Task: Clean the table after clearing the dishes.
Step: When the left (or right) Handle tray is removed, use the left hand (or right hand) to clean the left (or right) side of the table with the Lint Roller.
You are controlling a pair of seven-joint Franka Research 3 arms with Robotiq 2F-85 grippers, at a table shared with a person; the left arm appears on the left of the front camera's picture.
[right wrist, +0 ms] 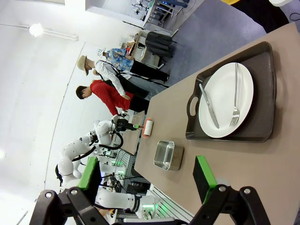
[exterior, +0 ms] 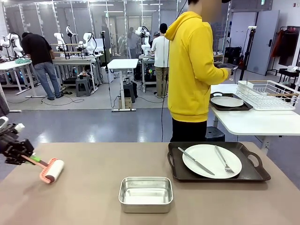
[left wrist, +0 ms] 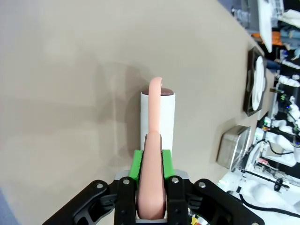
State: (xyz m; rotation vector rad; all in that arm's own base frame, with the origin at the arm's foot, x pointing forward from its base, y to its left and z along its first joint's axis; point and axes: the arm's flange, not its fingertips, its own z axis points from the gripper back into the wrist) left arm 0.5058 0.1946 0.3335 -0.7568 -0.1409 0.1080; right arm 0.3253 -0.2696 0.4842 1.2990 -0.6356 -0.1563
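Plate [exterior: 208, 154] with knife [exterior: 196, 161] and fork [exterior: 222, 158] on tray [exterior: 187, 178]

The plain matte tan-brown worktop [exterior: 93, 197] carries no pattern. At centre left, a white lint roller [exterior: 53, 171] with a salmon-pink handle; black left tool [left wrist: 151, 163], green pads. Lower right, a round white plate [exterior: 206, 157] on a dark brown tray [exterior: 180, 174]. Bottom centre, a silver-grey rectangular steel pan [exterior: 146, 194].

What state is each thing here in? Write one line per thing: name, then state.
left gripper: shut on the lint roller handle.
right gripper: open, empty.
lint roller: held, roller at the table.
plate: on the tray, knife and fork on it.
steel pan: upright, empty.
second plate: on another tray, on the white table.
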